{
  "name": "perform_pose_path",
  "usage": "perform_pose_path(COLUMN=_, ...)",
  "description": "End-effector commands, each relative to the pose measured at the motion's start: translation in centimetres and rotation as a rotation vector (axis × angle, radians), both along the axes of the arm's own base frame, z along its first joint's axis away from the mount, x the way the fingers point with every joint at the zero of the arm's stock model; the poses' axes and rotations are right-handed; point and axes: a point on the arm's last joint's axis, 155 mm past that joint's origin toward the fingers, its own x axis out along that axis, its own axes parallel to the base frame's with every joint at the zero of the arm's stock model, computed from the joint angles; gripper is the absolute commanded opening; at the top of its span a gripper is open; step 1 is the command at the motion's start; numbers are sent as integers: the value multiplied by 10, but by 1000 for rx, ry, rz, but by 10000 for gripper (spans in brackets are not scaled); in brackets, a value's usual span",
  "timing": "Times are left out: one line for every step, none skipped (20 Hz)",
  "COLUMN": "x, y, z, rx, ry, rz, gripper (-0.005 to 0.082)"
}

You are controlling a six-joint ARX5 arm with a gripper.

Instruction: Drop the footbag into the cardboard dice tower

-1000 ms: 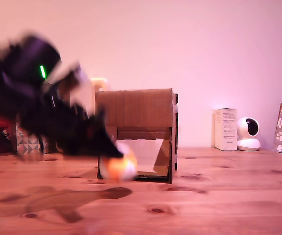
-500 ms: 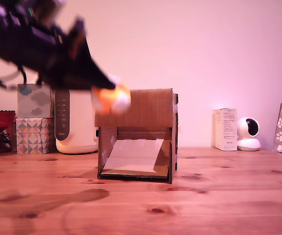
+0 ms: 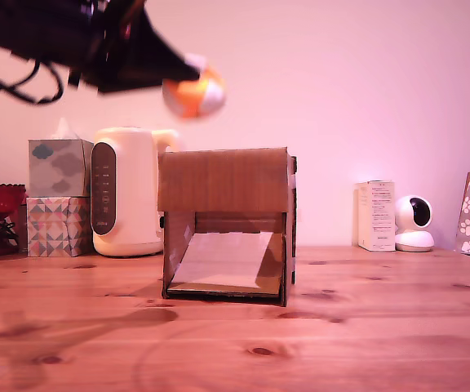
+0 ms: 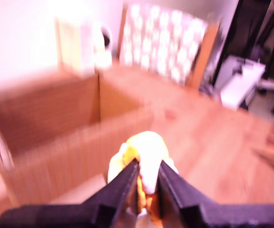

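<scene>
My arm reaches in high from the exterior view's left, held nearly level and tapering to my pincer (image 3: 188,75), which pinches the footbag (image 3: 193,88) at its tip. In the wrist view my two dark fingers (image 4: 125,183) press close on either side of the orange, yellow and white ball (image 4: 144,154), which bulges out just beyond them.

Below the pincer stands the cardboard dice tower (image 3: 227,224) on the wooden tabletop (image 3: 365,327). The footbag hangs clear above the tower's top edge, over its left end as the exterior view shows it; the wrist view looks down on the tower's open top (image 4: 51,118), blurred. The sloped ramp (image 3: 227,260) shows bare in the lower front opening.
</scene>
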Motion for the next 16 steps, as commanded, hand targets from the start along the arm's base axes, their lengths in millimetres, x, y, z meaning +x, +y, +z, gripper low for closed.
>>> perform_pose_path(x=3, y=-3, z=21, rx=-13, ry=-68, rz=-4, gripper=75)
perform_pose_path(x=5, y=-4, z=30, rx=-17, ry=-93, rz=-4, gripper=75)
perform_pose_path(x=8, y=-6, z=37, rx=-17, ry=-115, rz=-3, gripper=75)
perform_pose_path(x=12, y=-8, z=44, rx=-18, ry=-119, rz=-1, gripper=75)
perform_pose_path(x=17, y=-11, z=47, rx=-10, ry=-105, rz=1, gripper=75)
perform_pose_path(x=23, y=-14, z=45, rx=7, ry=-77, rz=0, gripper=75)
perform_pose_path(x=30, y=-18, z=42, rx=29, ry=-39, rz=0, gripper=76)
perform_pose_path(x=37, y=-22, z=37, rx=52, ry=0, rz=-1, gripper=77)
perform_pose_path(x=45, y=-26, z=32, rx=73, ry=34, rz=-1, gripper=77)
perform_pose_path(x=53, y=-30, z=28, rx=94, ry=67, rz=8, gripper=77)
perform_pose_path(x=61, y=-33, z=22, rx=115, ry=101, rz=12, gripper=77)
perform_pose_path(x=67, y=-36, z=17, rx=137, ry=135, rz=16, gripper=78)
perform_pose_path(x=74, y=-39, z=11, rx=157, ry=170, rz=15, gripper=80)
perform_pose_path(x=80, y=-42, z=6, rx=174, ry=193, rz=20, gripper=80)
perform_pose_path(x=87, y=-45, z=2, rx=191, ry=202, rz=22, gripper=80)
perform_pose_path(x=93, y=-46, z=0, rx=210, ry=196, rz=33, gripper=80)
